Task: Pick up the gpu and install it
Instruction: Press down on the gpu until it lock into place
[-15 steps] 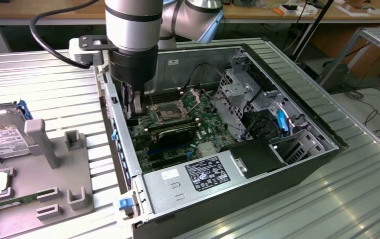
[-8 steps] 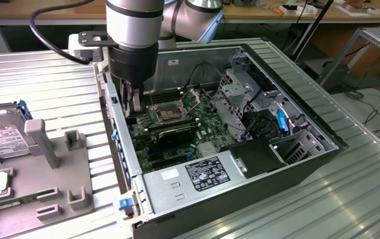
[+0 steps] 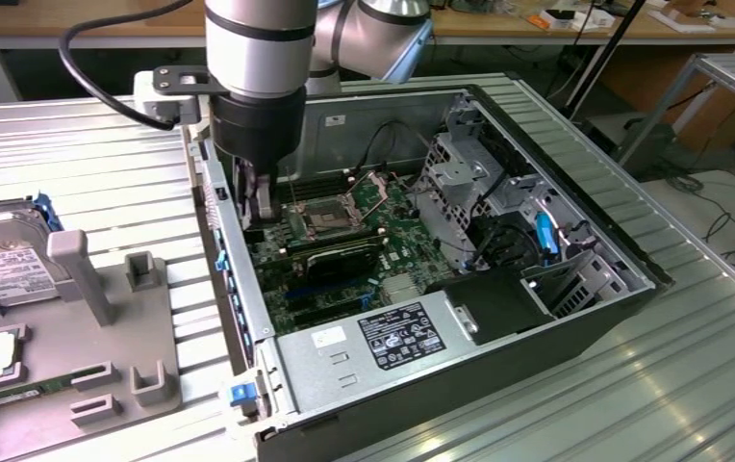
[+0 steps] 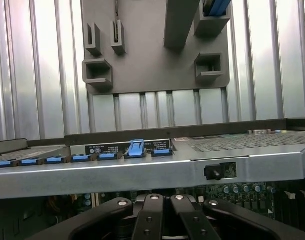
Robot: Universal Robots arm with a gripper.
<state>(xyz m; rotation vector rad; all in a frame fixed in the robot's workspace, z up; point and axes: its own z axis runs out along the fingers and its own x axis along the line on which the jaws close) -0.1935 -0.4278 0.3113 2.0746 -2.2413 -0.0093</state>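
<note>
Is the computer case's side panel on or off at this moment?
Off. The computer case lies on its side with the motherboard, power supply and drive bays exposed from above, and the gripper reaches down inside it.

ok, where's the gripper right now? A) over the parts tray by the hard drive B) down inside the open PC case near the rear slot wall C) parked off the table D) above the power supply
B: the gripper reaches down inside the open PC case, beside its rear slot wall and above the motherboard.
</note>
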